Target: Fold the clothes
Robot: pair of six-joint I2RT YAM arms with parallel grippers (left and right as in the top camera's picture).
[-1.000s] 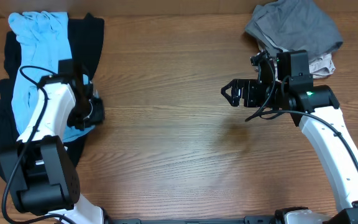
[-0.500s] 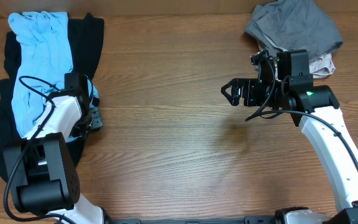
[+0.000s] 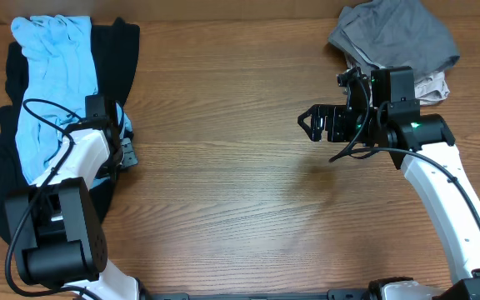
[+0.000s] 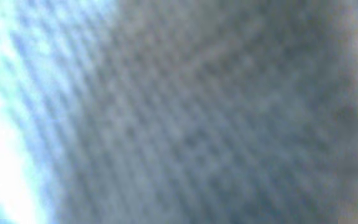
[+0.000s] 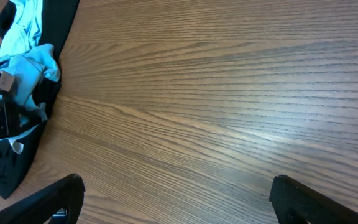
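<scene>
Blue cotton pinched at the left edge of the tabletop (image 3: 240,217)

Closest in, the left gripper (image 3: 122,152) is clamped on the bunched lower edge of the sky-blue T-shirt (image 3: 52,75). The shirt lies over a black shirt (image 3: 122,58) along the left edge, up to the far left corner. Light and limp, it will likely sag and drag, so a hem corner looks the best hold. Mid-table, the right gripper (image 3: 308,125) hangs with fingers wide, empty. Farther off, a grey piece (image 3: 394,37) and a beige piece (image 3: 433,87) sit heaped at the far right corner.
</scene>
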